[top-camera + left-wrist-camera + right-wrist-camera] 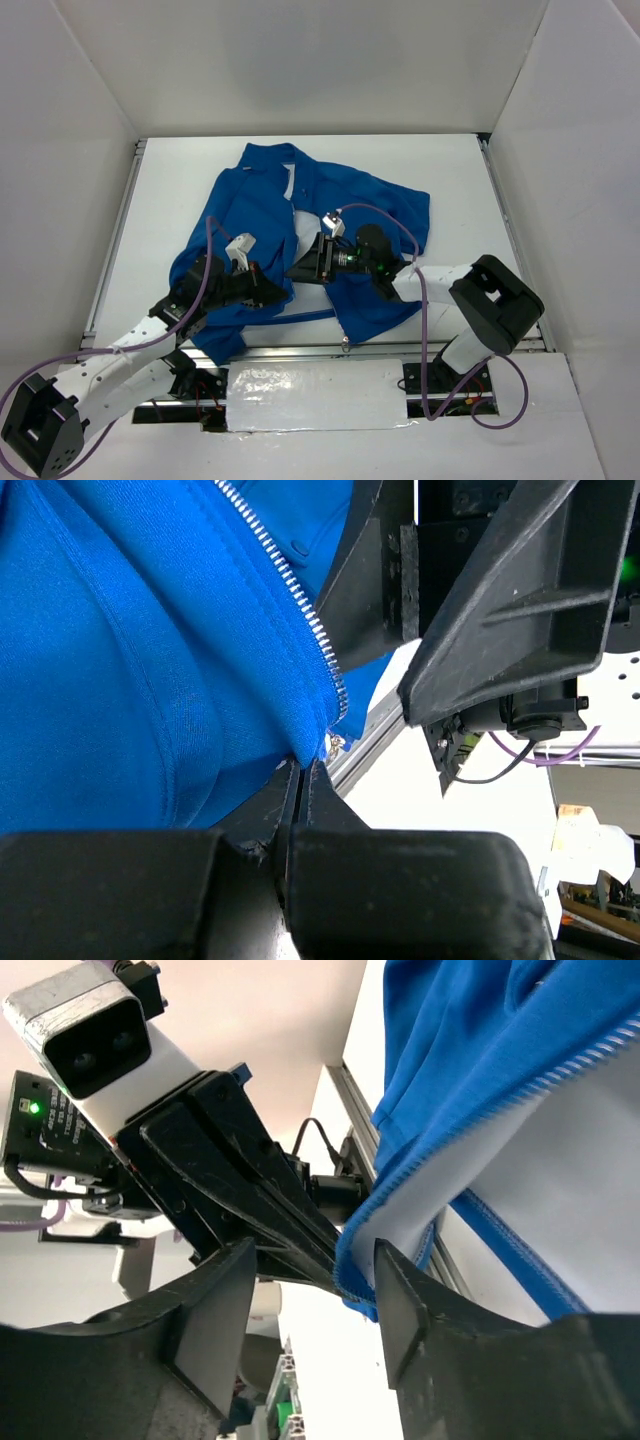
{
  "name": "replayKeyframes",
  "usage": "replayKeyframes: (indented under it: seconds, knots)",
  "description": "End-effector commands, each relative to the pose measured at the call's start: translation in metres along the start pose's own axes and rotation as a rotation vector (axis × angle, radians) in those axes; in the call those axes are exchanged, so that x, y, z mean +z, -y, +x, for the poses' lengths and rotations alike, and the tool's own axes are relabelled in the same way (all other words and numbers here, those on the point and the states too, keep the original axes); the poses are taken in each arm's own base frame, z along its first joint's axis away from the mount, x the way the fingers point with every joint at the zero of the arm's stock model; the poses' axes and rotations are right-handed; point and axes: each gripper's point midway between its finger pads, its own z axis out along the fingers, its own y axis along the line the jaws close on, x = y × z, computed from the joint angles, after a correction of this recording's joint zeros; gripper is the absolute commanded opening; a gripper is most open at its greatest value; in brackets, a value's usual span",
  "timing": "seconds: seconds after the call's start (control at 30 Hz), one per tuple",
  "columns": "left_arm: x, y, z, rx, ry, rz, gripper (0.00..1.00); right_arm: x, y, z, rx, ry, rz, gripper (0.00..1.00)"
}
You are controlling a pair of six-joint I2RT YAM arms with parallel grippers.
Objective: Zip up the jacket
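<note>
Top external.
Ana: Where is the jacket?
Ben: It is spread on the white table with the collar toward the far side. The front lies open, so the pale lining shows down the middle. Both arms meet at its near hem, the left gripper and the right gripper just beside each other.
Ana: So nothing is zipped?
Ben: Nothing that I can see. The two front edges lie apart.

Left wrist.
Ana: Does the left one have hold?
Ben: Yes. Its jaws are pressed together on the bottom corner of one front edge, right where the zipper teeth end. A small metal piece sits at that end. Whether it is the slider or a stop, I cannot tell.

Right wrist.
Ana: And the right?
Ben: Its fingers stand apart. The same front edge, with teeth along it, hangs in the gap, close against one finger but not clamped.
Ana: What is left, then?
Ben: By my reckoning, nearly all of it. The right gripper must take the other edge, the two bottom ends must be brought together and one seated in the other, and then the slider run up to the collar. Only the first grasp looks done.
</note>
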Motion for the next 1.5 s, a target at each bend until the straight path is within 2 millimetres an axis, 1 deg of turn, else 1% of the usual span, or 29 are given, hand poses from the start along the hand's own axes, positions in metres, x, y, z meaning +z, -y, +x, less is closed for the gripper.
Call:
replayKeyframes:
  seconds: [0.0,0.03,0.1,0.13,0.17,0.2,0.23,0.27,0.3,0.33,0.37,0.4,0.43,0.47,0.5,0.53,0.57,0.6,0.63,0.67,0.7,0.73,0.77,0.8,0.83,1.0,1.1,1.23,1.47]
  knots:
    - [-0.001,0.012,-0.008,0.035,0.026,0.046,0.00,-0.009,-0.008,-0.009,-0.083,0.022,-0.047,0.59]
    - [-0.002,0.011,-0.012,0.038,0.043,0.037,0.00,-0.014,-0.002,-0.012,-0.088,0.032,-0.034,0.60]
    - [-0.003,0.007,-0.013,0.033,0.056,0.011,0.00,-0.022,0.009,-0.010,-0.082,0.034,-0.007,0.62]
    - [-0.005,0.005,-0.017,0.033,0.078,-0.004,0.00,-0.028,0.012,-0.017,-0.099,0.060,0.007,0.66]
    - [-0.005,0.004,-0.018,0.031,0.086,-0.015,0.00,-0.031,0.021,-0.014,-0.081,0.056,0.046,0.70]
    - [-0.007,0.001,-0.017,0.025,0.088,-0.032,0.00,-0.035,0.028,-0.014,-0.081,0.061,0.078,0.76]
    - [-0.008,-0.001,-0.021,0.025,0.111,-0.048,0.00,-0.038,0.037,-0.014,-0.125,0.059,0.124,0.76]
    - [-0.009,-0.004,-0.023,0.024,0.119,-0.068,0.00,-0.046,0.059,-0.010,-0.090,0.066,0.267,0.76]
    - [-0.012,-0.008,-0.023,0.018,0.117,-0.098,0.00,-0.047,0.061,-0.016,-0.121,0.085,0.333,0.76]
    - [-0.014,-0.011,-0.028,0.025,0.142,-0.129,0.00,-0.063,0.093,-0.014,-0.140,0.099,0.536,0.76]
    - [-0.018,-0.012,-0.032,0.030,0.149,-0.151,0.00,-0.063,0.083,-0.014,-0.189,0.097,0.576,0.75]
    - [-0.021,-0.017,-0.030,0.030,0.138,-0.187,0.00,-0.069,0.090,-0.012,-0.217,0.088,0.644,0.73]
    - [-0.025,-0.017,-0.033,0.048,0.149,-0.203,0.00,-0.083,0.102,0.001,-0.192,0.044,0.749,0.72]
    - [-0.029,-0.015,-0.042,0.061,0.176,-0.223,0.00,-0.086,0.099,-0.001,-0.230,0.052,0.797,0.67]
    - [-0.034,-0.018,-0.041,0.079,0.165,-0.248,0.00,-0.090,0.100,0.003,-0.239,0.038,0.833,0.65]
    - [-0.038,-0.018,-0.044,0.087,0.171,-0.262,0.00,-0.103,0.106,0.014,-0.229,-0.001,0.906,0.64]
    - [-0.043,-0.015,-0.054,0.090,0.204,-0.288,0.00,-0.105,0.103,0.013,-0.259,0.012,0.950,0.63]
    - [-0.046,-0.016,-0.055,0.080,0.204,-0.305,0.00,-0.109,0.102,0.016,-0.268,0.004,0.974,0.63]
    - [-0.049,-0.019,-0.050,0.067,0.178,-0.329,0.00,-0.112,0.102,0.021,-0.277,-0.015,1.000,0.63]
    - [-0.054,-0.015,-0.060,0.068,0.204,-0.353,0.00,-0.118,0.102,0.026,-0.278,-0.043,1.034,0.61]
    - [-0.057,-0.017,-0.061,0.068,0.195,-0.374,0.00,-0.119,0.100,0.033,-0.300,-0.069,1.049,0.60]
    - [-0.059,-0.024,-0.055,0.070,0.153,-0.421,0.00,-0.125,0.104,0.042,-0.297,-0.107,1.087,0.60]
    - [-0.063,-0.018,-0.063,0.080,0.160,-0.430,0.00,-0.127,0.102,0.044,-0.300,-0.120,1.103,0.60]
    - [-0.065,-0.020,-0.065,0.088,0.152,-0.453,0.00,-0.131,0.105,0.045,-0.304,-0.119,1.137,0.60]
    - [-0.067,-0.019,-0.066,0.099,0.132,-0.473,0.00,-0.137,0.107,0.054,-0.308,-0.155,1.179,0.60]
    - [-0.072,-0.015,-0.072,0.136,0.139,-0.471,0.00,-0.142,0.109,0.073,-0.317,-0.227,1.209,0.59]
    - [-0.069,-0.014,-0.070,0.144,0.128,-0.457,0.00,-0.144,0.117,0.083,-0.318,-0.276,1.232,0.61]
    - [-0.066,-0.014,-0.066,0.146,0.110,-0.442,0.00,-0.143,0.128,0.090,-0.334,-0.331,1.260,0.60]
    - [-0.066,-0.013,-0.064,0.146,0.111,-0.428,0.00,-0.136,0.139,0.096,-0.340,-0.376,1.267,0.53]
